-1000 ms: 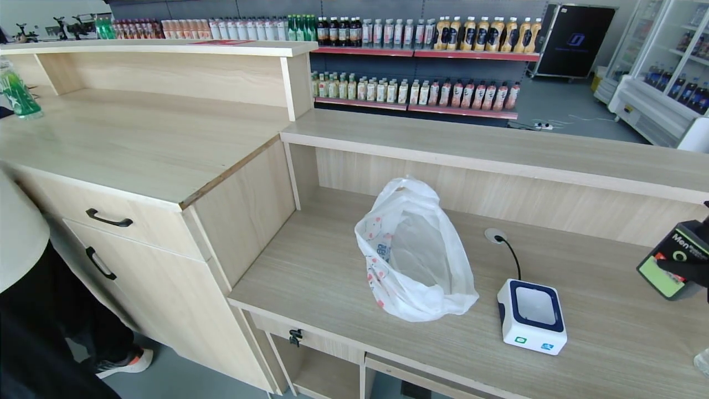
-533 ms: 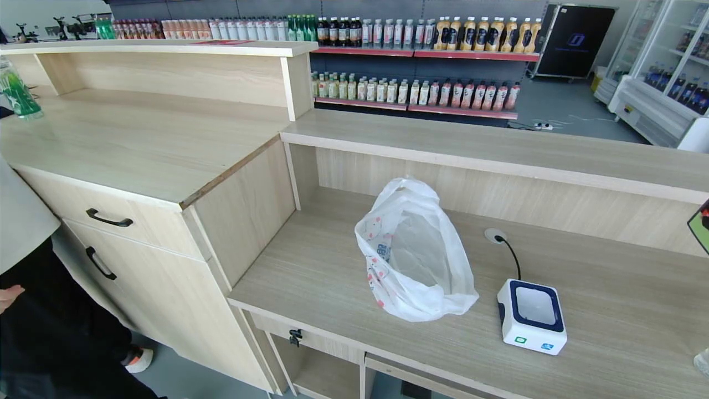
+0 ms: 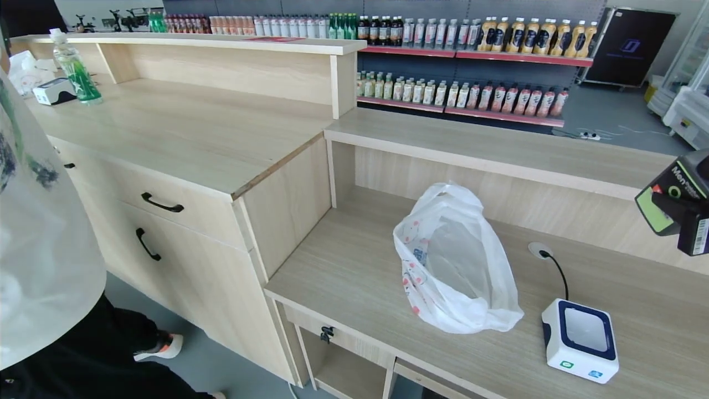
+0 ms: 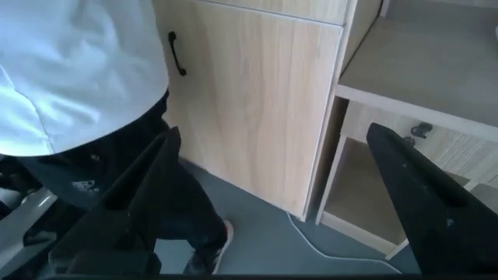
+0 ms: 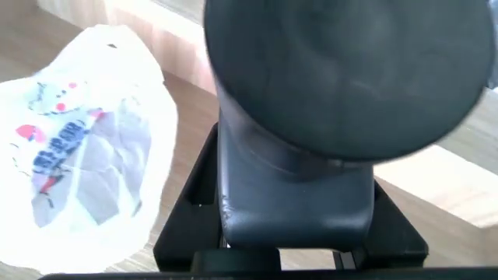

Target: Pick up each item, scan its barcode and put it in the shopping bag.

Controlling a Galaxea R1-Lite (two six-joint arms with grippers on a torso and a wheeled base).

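The left gripper (image 4: 276,206) is held above table height at the robot's left side, pointing forward and slightly down. Its 2 black, tapered fingers (image 4: 152,194) are spread wide apart with nothing between them. The right gripper (image 3: 680,210) is raised at the robot's far right, and its black fingers are closed against opposite sides of a black-and-green rectangular package (image 3: 659,211). In the head view, 1 finger (image 3: 667,200) crosses beside the green face. The package sits tilted in the grasp rather than upright. In the right wrist view its dark, rounded end sits directly before the camera, with the gripper's 2 black finger bases flanking it on either side.
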